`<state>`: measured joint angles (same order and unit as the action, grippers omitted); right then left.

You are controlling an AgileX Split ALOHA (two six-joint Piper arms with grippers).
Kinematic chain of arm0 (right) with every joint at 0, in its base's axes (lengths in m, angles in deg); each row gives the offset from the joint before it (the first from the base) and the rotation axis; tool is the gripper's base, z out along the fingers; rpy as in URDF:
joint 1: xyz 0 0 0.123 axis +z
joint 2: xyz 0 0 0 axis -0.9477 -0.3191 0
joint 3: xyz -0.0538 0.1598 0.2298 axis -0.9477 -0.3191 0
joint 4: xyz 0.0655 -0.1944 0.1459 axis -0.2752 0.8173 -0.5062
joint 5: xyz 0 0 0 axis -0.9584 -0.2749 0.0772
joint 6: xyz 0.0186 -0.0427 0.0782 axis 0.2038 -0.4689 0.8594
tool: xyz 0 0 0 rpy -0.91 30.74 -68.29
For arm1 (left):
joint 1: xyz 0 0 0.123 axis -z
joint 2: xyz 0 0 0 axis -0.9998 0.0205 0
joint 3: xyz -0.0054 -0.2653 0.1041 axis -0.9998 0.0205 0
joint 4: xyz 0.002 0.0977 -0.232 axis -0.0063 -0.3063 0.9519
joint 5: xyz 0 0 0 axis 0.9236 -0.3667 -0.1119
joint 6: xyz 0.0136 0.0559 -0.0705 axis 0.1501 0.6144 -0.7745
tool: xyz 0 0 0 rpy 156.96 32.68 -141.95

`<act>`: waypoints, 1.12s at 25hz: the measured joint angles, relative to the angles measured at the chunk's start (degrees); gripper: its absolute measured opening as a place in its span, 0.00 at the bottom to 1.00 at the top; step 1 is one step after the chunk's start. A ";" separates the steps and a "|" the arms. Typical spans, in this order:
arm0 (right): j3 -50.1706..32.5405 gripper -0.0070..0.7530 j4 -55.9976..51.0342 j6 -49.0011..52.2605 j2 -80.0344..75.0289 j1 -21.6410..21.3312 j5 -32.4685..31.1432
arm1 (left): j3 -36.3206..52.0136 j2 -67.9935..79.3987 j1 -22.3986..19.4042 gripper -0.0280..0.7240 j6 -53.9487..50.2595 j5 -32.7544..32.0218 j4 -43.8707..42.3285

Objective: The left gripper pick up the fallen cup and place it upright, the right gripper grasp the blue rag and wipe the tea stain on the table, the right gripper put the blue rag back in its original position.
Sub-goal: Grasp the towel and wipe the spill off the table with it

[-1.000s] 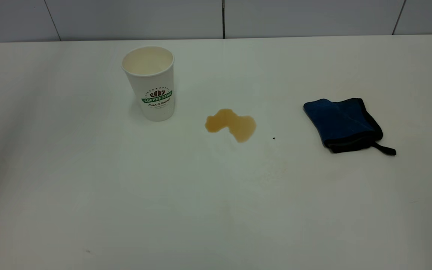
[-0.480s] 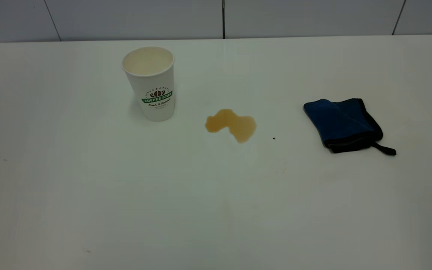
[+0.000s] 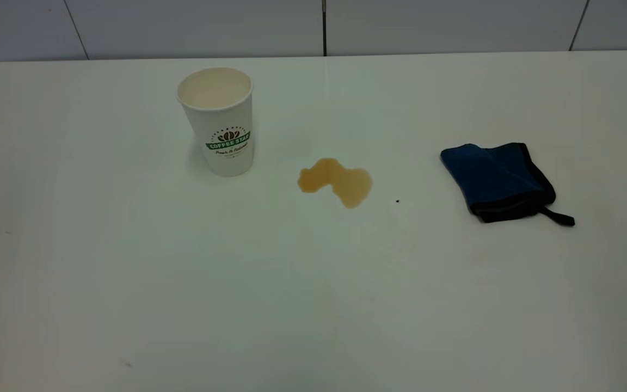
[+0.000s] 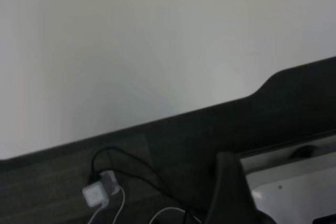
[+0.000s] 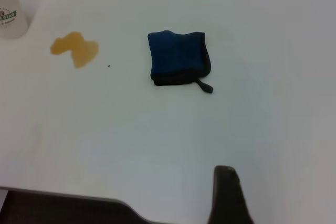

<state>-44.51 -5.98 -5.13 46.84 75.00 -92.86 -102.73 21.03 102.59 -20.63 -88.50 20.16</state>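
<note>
Cup (image 3: 218, 120) upright; right pincer's state can't be told: descend squarely over rag (image 3: 496, 179), then sweep stain (image 3: 336, 181)

A pale grey panelled wall (image 3: 194, 27) with thin dark seams runs along the far side. On dark flooring (image 4: 173, 145) lies a small white plastic plug adapter (image 4: 95, 193) with thin black and white cables.

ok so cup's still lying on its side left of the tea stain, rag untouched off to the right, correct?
Not quite. The cup stands upright, mouth up, as the exterior view shows. The rest holds: it is left of the tea stain, and the blue rag lies folded to the right, with no hand near it.
</note>
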 joint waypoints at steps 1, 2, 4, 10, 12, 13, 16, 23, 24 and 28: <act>0.00 0.73 0.00 0.00 0.00 0.00 0.00 | 2.45 -1.66 0.00 0.76 -0.56 0.50 0.00; 0.00 0.73 0.00 0.00 0.00 0.00 0.00 | 4.31 -3.59 0.00 0.76 -0.56 1.33 0.00; 0.00 0.73 0.00 0.00 0.00 0.00 0.00 | 7.91 -7.12 0.00 0.77 -0.56 2.43 0.00; 0.00 0.73 0.00 0.00 0.00 0.00 0.00 | 11.46 -15.16 0.06 0.77 -0.56 2.69 0.00; 0.00 0.73 0.00 0.00 0.00 0.00 0.00 | 11.52 -17.52 0.06 0.77 -0.56 2.69 0.00; 0.00 0.73 0.00 0.00 0.00 0.00 0.00 | 11.57 -18.75 0.06 0.77 -0.56 2.69 0.00; 0.00 0.73 0.00 0.00 0.00 0.00 0.00 | 11.63 -22.58 -0.99 0.77 -0.56 2.64 0.00; 0.00 0.73 0.00 0.00 0.00 0.00 0.00 | 11.63 -30.23 -12.72 0.77 -0.56 2.47 -0.43; 0.00 0.73 0.00 0.00 0.00 0.00 0.00 | 11.63 -31.69 -13.61 0.77 -0.56 2.44 -0.44; 0.00 0.73 0.00 0.00 0.00 0.00 0.00 | 11.63 -35.62 -14.69 0.77 -0.56 2.09 -0.44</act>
<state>-44.51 -5.98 -5.13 46.84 75.00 -92.86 -91.10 -14.59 87.90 -21.19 -86.41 19.72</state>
